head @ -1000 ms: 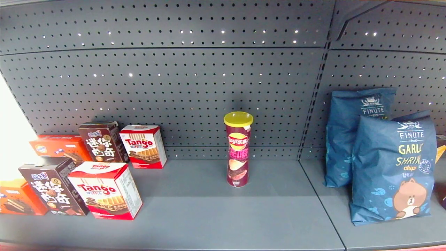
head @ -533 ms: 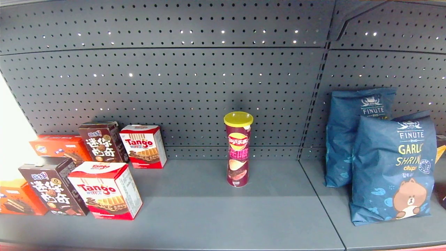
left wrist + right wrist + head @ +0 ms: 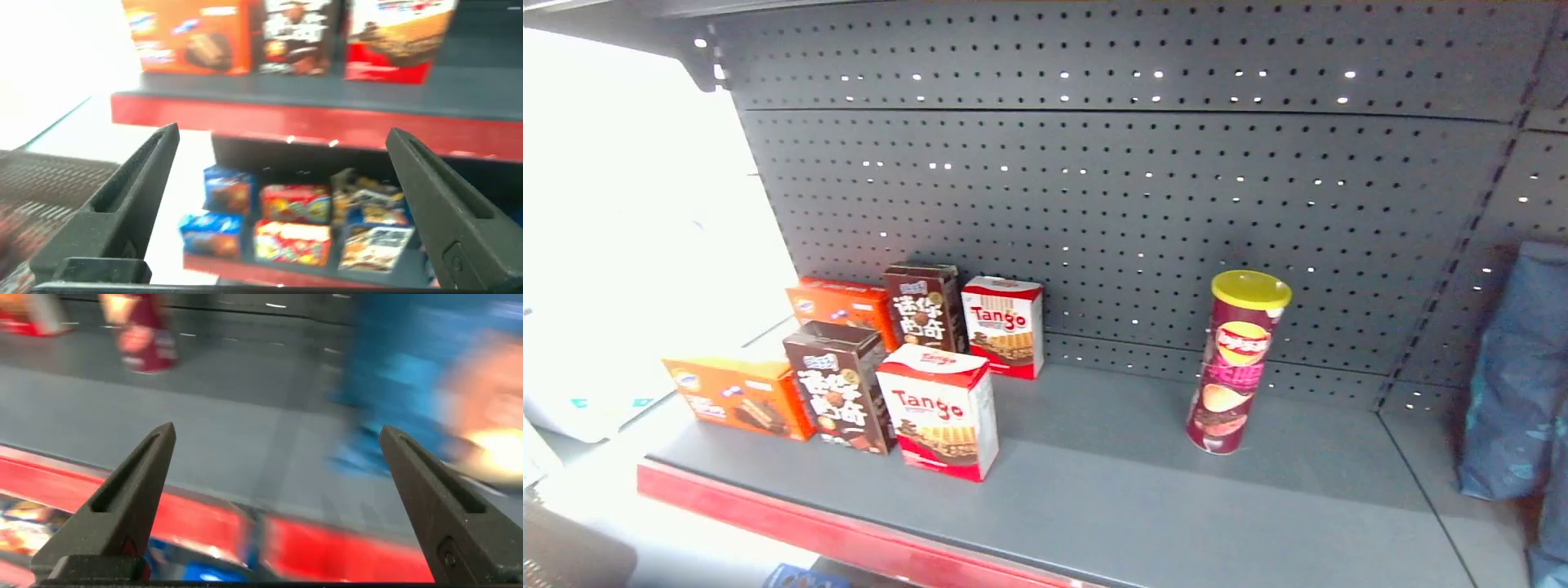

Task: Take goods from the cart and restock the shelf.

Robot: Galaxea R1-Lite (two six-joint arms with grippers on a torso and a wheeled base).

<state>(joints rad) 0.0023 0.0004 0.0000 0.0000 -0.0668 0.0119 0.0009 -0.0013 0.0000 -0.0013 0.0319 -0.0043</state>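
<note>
Both grippers hang released and empty. The left gripper (image 3: 282,137) faces the red front edge (image 3: 327,122) of the shelf (image 3: 1111,498) and the packets (image 3: 298,233) on a lower tier, and the right gripper (image 3: 276,431) faces the same edge farther along. Since a moment ago the head camera has swung left; the goods themselves have not moved. That suggests a turn toward the cart, with nothing picked yet. On the shelf stand orange, brown and red-and-white boxes (image 3: 943,412). The yellow-lidded chip can (image 3: 1239,363) stands well apart from them, with blue bags (image 3: 1515,367) beyond. The packaging carries print, left unread.
</note>
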